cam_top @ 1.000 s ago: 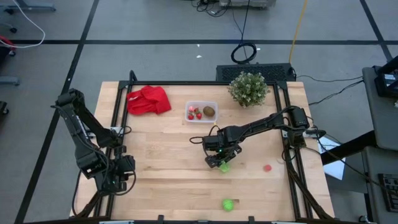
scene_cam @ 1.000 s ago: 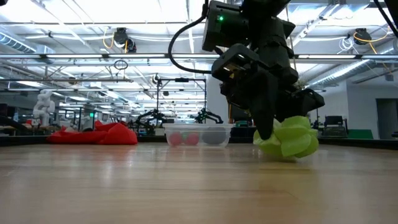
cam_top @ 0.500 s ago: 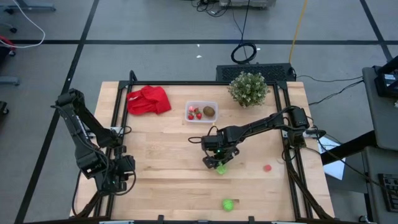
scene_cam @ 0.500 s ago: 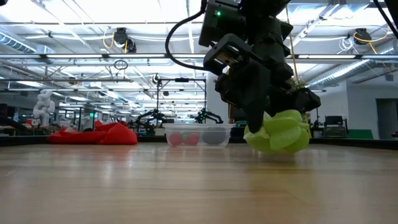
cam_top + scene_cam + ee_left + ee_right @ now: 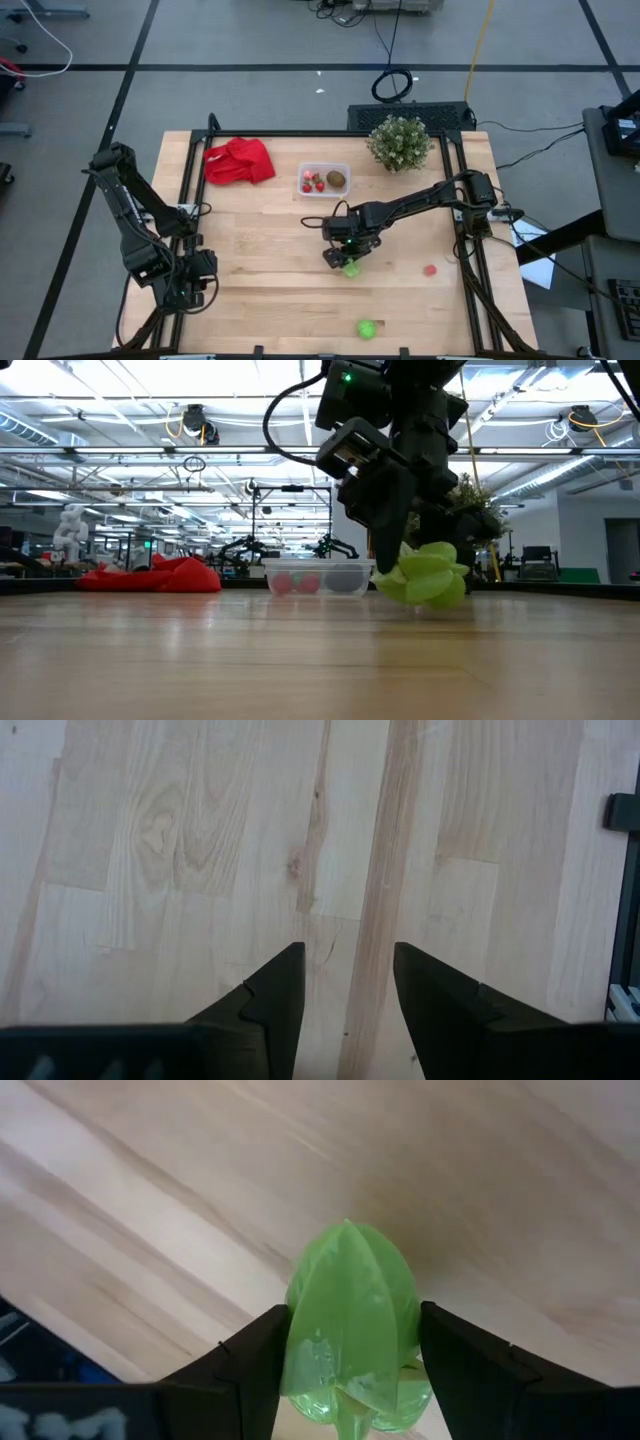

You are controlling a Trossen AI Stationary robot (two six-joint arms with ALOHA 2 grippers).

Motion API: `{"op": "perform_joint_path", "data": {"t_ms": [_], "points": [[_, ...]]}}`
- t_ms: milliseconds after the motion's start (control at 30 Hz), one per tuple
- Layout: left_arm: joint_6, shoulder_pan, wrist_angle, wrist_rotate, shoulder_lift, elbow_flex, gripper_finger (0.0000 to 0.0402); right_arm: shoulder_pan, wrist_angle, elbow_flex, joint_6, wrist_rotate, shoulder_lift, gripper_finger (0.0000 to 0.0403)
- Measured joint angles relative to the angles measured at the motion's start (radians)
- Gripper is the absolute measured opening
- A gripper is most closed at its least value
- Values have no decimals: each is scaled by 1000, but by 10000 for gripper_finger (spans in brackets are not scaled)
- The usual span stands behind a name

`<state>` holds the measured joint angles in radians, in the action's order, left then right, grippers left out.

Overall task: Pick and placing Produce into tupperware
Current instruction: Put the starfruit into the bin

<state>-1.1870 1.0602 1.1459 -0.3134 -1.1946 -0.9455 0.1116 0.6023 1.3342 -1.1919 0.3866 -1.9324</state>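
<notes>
Other things on and around the table

A red cloth lies bunched up near the far left corner of the wooden table. A bushy green plant stands near the far right corner. A black cable lies coiled on the grey floor past the table. Bright lights hang from the ceiling.

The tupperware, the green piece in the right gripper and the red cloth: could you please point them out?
tupperware (image 5: 343, 168): high view, its clear rim corner.
green piece (image 5: 350, 1315): right wrist view, its ridged middle, between the right gripper's fingers.
red cloth (image 5: 240, 160): high view, centre of the crumpled folds.
</notes>
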Motion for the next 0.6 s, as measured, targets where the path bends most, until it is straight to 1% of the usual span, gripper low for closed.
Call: {"op": "perform_joint_path", "data": {"t_ms": [200, 433, 600], "points": [[0, 0, -2, 0, 0, 0, 159, -1, 4, 0, -18, -79, 74, 203], [6, 0, -34, 0, 0, 0, 159, -2, -1, 1, -49, -230, 233, 203], [16, 0, -51, 0, 0, 0, 159, -2, -29, 1, -2, -354, 345, 203]]}}
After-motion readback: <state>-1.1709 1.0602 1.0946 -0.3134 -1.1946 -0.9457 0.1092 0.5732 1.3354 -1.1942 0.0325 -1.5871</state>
